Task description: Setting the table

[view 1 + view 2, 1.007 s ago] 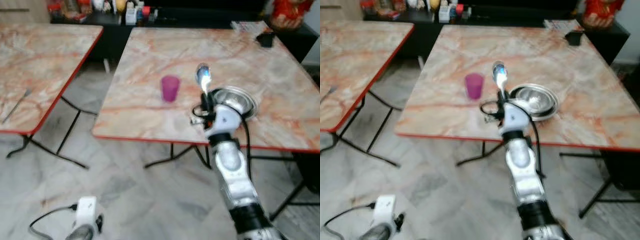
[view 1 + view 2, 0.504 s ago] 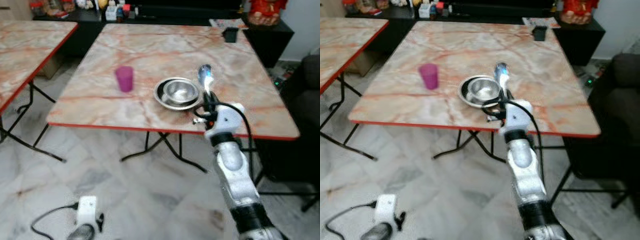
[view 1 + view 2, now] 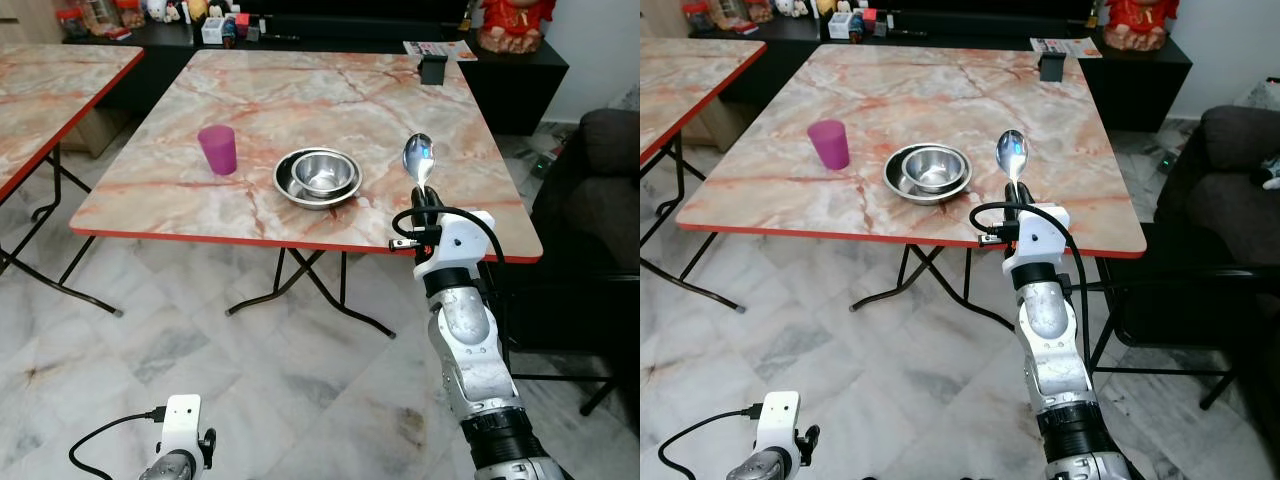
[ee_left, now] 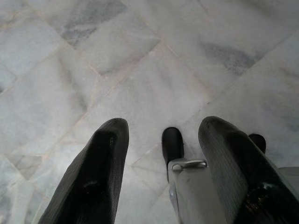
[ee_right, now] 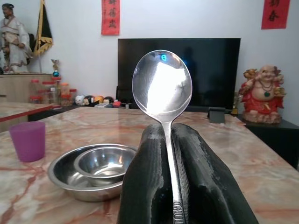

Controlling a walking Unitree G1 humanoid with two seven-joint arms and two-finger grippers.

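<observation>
A big marble table (image 3: 300, 95) with a red edge stands in front of the robot on a pale tiled floor (image 3: 180, 340). Part of a second table (image 3: 50, 90) like it is off to the left. A dark sofa (image 3: 600, 190) sits to the right. On the big table there are two shiny metal bowls (image 3: 318, 177), the small one inside the big one. A purple cup (image 3: 217, 150) stands to their left, apart from them. The right gripper (image 3: 424, 203) is up at the table's near edge, to the right of the bowls. Its two black fingers (image 5: 145, 182) squeeze the handle of a spoon (image 5: 162, 86). The spoon points forward and a little up, round end foremost. The left gripper (image 4: 163, 154) hangs low over the floor with its fingers spread apart.
</observation>
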